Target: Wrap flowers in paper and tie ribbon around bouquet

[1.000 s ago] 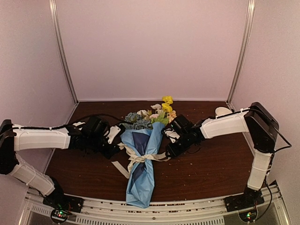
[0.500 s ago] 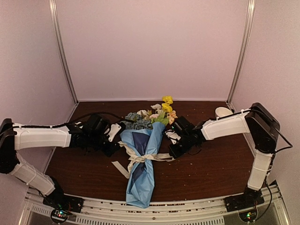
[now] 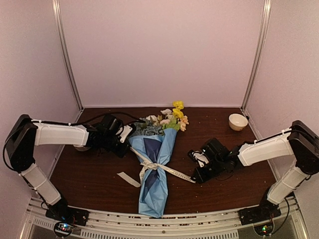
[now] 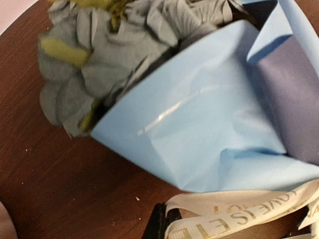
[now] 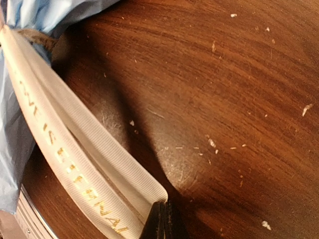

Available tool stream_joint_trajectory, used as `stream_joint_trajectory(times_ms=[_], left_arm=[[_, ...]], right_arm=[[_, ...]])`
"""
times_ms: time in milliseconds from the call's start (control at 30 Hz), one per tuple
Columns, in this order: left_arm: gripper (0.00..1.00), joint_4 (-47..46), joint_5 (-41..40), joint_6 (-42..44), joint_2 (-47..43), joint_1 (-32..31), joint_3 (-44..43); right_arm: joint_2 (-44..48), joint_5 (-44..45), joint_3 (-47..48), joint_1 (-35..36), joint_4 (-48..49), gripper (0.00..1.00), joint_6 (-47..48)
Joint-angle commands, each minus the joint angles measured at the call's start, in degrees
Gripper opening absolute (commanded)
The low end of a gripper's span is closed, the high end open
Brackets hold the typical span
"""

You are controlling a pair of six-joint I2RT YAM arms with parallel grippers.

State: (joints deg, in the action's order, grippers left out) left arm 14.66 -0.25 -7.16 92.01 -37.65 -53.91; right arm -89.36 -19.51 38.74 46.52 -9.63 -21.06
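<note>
The bouquet lies lengthwise mid-table, its flowers (image 3: pixel 167 121) sticking out of a cone of light-blue paper (image 3: pixel 153 191) at the far end. A cream ribbon (image 3: pixel 151 166) with gold print is cinched around the cone's waist. One strand runs tight to my right gripper (image 3: pixel 195 178), which is shut on the folded ribbon (image 5: pixel 75 154) low over the wood (image 5: pixel 163 213). The other strand climbs to my left gripper (image 3: pixel 127 147), which is shut on the ribbon (image 4: pixel 239 214) beside the paper (image 4: pixel 209 129) at the cone's wide end. Dusty-blue flowers (image 4: pixel 99 59) fill that view's top.
A white scalloped bowl (image 3: pixel 238 121) stands at the back right. A loose ribbon tail (image 3: pixel 128 179) lies on the wood left of the cone. The brown table (image 3: pixel 224 194) is flecked with small crumbs; pale walls close in the back and sides.
My right gripper has shut on the ribbon and pulled away to the right and nearer, drawing that strand taut. My left arm has shifted toward the back. The loose loops have tightened around the cone.
</note>
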Motion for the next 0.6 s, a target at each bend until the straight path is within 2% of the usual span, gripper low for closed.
stream_joint_trajectory(times_ms=[0,233,433,567], left_arm=[[0.0,-2.27,-1.4,-0.63,1.54,2.37,-0.6],[0.0,-3.13,-1.17,-0.61,4.16,3.01,-0.08],[0.0,-3.14,-0.53,-0.18,4.61,3.85,0.91],[0.0,-5.73,7.25,-0.12,3.97,3.62,3.26]], right_arm=[[0.67,0.24,-6.11,0.26,-4.91,0.0,-4.6],[4.46,1.21,-12.8,0.24,-3.69,0.0,-6.98],[5.63,2.02,-13.59,0.18,-4.93,0.0,-6.51],[7.66,3.12,-10.06,-0.26,-6.9,0.0,-5.28]])
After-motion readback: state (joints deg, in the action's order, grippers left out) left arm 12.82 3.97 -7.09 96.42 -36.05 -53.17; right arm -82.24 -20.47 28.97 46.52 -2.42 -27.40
